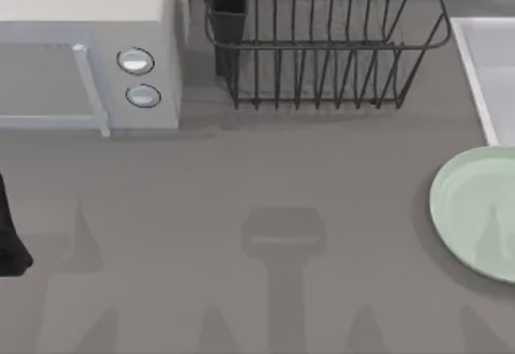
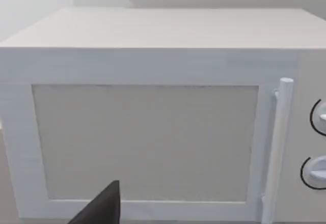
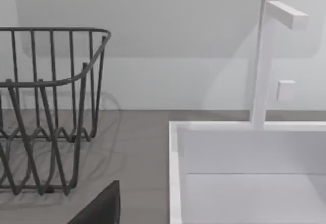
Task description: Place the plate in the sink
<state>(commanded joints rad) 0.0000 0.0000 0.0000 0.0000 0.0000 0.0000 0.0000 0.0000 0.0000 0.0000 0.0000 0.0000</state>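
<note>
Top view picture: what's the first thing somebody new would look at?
Probably the pale green plate, lying flat on the grey table at the right edge, just in front of the white sink. Next, the big white microwave at the back left with its two round knobs, and the black wire dish rack standing between it and the sink.

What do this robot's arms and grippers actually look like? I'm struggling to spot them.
Very little of them is in view. At the top view's left edge, a matte black, angular piece of the left arm pokes in. Each wrist view has a dark charcoal, wedge-shaped fingertip with flat faces and a pointed tip: one before the microwave, one beside the sink. No cables or markings are visible.
</note>
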